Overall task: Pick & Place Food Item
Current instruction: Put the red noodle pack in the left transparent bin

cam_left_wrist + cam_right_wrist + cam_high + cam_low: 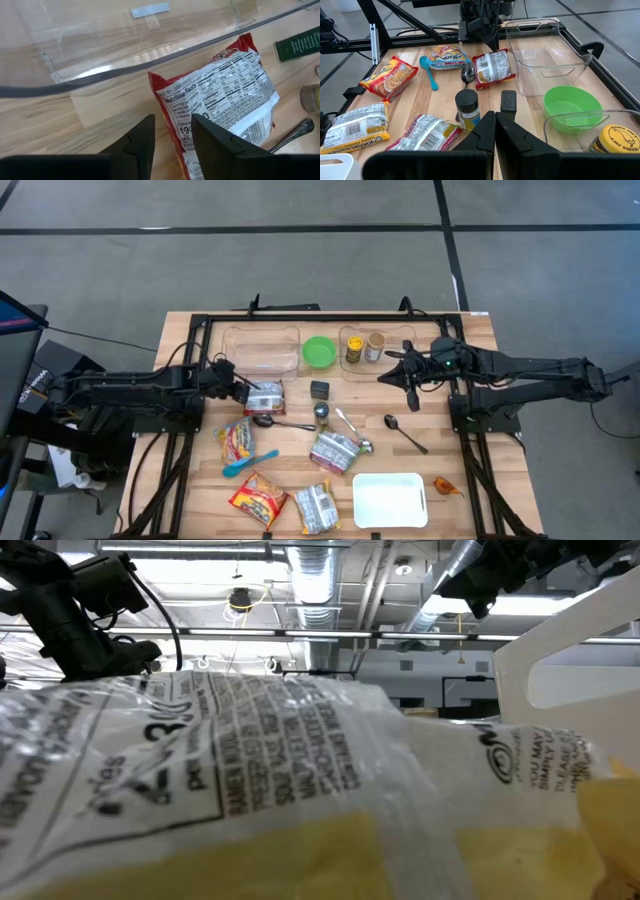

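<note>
Left wrist view, left tool (172, 140) partly open, empty, over ramen packet (220, 100) edge.

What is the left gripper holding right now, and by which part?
Nothing is held: the left gripper stands open over the edge of the red ramen packet, its fingers apart. The right gripper is shut and empty.

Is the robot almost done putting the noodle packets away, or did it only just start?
It looks like an early stage. Nothing looks done: the clear bin seems empty. In hand: the left gripper sits right at a red ramen packet lying on the table beside that bin, fingers apart, not holding it. Left: the other ramen packets all lie on the table. The right gripper waits shut above the table.
</note>
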Available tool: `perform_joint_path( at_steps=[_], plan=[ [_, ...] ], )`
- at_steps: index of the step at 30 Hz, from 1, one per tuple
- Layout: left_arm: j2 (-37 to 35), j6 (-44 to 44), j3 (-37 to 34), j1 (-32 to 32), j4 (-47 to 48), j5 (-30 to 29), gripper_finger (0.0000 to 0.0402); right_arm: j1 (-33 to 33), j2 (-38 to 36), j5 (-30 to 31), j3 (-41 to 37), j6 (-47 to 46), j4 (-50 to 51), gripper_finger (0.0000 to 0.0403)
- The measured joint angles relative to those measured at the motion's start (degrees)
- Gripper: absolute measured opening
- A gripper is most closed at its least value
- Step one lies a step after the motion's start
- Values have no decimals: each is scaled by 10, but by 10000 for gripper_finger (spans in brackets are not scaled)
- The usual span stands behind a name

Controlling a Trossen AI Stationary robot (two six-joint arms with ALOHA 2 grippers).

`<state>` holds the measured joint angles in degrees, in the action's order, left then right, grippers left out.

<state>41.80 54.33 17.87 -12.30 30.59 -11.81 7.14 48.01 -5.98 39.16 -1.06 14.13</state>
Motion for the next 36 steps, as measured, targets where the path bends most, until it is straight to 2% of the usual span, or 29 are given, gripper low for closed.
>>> perform_joint_path(
  at_steps=[6,11,16,22,36],
  plan=[
    [0,5,-3,0,-4,3,121,0,0,0,0,0,0,5],
    [0,16,-59,0,-91,48,125,0,0,0,0,0,0,5],
    [-2,19,-90,0,-150,47,125,0,0,0,0,0,0,5],
    [-2,21,-92,0,-155,47,119,0,0,0,0,0,0,5],
    [-2,17,-92,0,-154,44,34,0,0,0,0,0,0,5]
  ],
)
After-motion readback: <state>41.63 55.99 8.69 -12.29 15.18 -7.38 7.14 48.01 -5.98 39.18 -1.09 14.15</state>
